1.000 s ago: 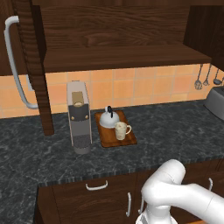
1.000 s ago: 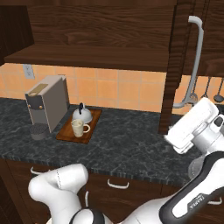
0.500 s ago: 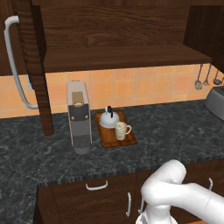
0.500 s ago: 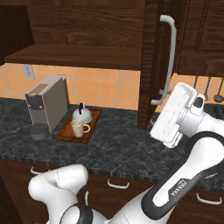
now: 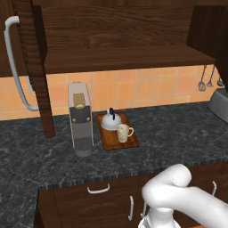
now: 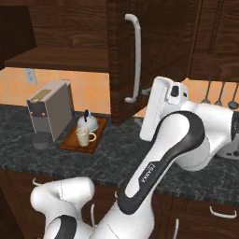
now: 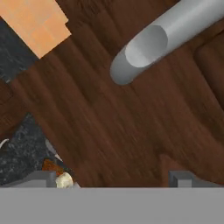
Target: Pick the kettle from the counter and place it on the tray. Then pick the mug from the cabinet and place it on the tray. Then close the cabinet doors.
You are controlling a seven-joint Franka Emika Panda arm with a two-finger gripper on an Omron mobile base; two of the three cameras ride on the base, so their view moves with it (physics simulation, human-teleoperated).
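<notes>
The kettle [image 5: 109, 120] [image 6: 87, 123] and the mug [image 5: 124, 132] [image 6: 83, 136] stand together on the tray [image 5: 129, 142] [image 6: 70, 142], which lies on the counter [image 5: 178, 133] [image 6: 121, 145]. The cabinet's shelf [image 5: 124, 58] is bare. Its left door [image 5: 38, 67] stands wide open. The right door [image 6: 154, 42] is swung partway, and my hand [image 6: 161, 109] is close against its lower part. In the hand view my gripper [image 7: 113, 179] is open, facing the door's wood [image 7: 113, 118] just below the silver bar handle [image 7: 162, 39] [image 6: 135, 60]. Nothing is between the fingertips [image 7: 41, 177].
A tall grey coffee machine [image 5: 80, 118] [image 6: 49, 109] stands just left of the tray. Utensils [image 5: 202, 84] [image 6: 219, 95] hang on the tiled wall at the right. Drawers with silver handles [image 5: 98, 189] run under the counter.
In the right base view the right cabinet door has swung leftward, and my arm has moved left with it. The kettle, mug and tray have stayed put.
</notes>
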